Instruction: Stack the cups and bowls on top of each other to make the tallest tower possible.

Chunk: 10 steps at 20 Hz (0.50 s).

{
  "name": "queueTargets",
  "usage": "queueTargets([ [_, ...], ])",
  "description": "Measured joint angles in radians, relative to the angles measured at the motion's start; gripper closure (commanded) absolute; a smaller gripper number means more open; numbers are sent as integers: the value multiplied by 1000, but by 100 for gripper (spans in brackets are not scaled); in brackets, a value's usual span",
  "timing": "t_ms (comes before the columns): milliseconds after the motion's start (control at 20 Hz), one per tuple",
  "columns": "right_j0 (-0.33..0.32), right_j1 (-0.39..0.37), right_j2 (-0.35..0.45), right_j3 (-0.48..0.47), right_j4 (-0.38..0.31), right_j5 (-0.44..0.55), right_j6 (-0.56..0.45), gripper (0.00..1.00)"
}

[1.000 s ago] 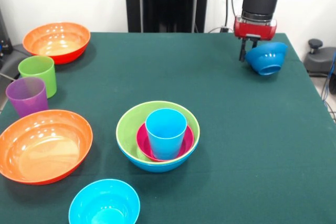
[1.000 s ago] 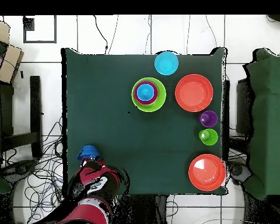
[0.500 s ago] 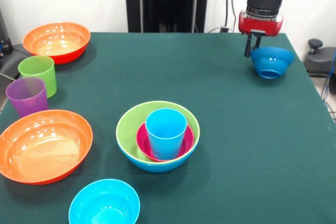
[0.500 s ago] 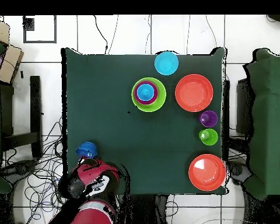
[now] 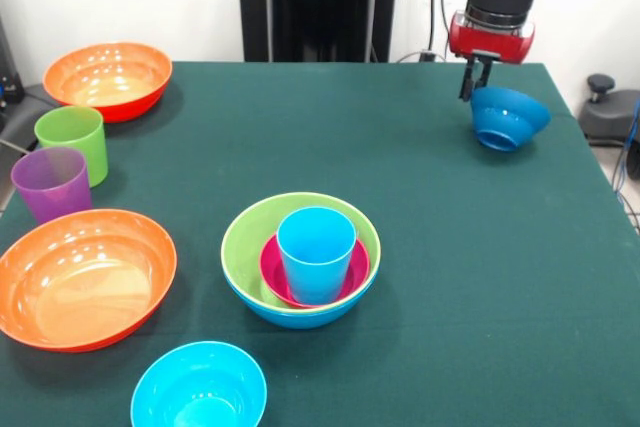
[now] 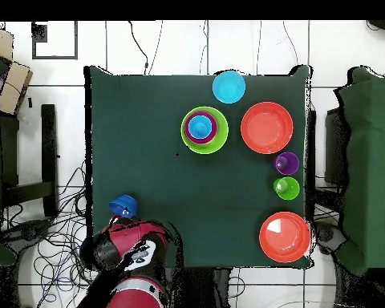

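Seven bowls and three cups on the bench (image 5: 420,167), by my count. Two orange bowls, one big (image 5: 82,278) up front and one (image 5: 107,78) at the back corner, plus a cyan bowl (image 5: 199,387) at the edge. The tower (image 5: 300,259) is four pieces: blue bowl, green bowl, magenta bowl, light blue cup (image 5: 316,253) on top. Green cup (image 5: 72,141) and purple cup (image 5: 51,183) sit side by side. My tool (image 5: 476,75) is pinching the rim of the dark blue bowl (image 5: 508,118), tilted, near the far corner.
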Motion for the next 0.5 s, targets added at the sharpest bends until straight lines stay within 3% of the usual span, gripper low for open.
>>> queueTargets([
  [500, -54, -51, 56, 0, 0, 64, 0, 100],
])
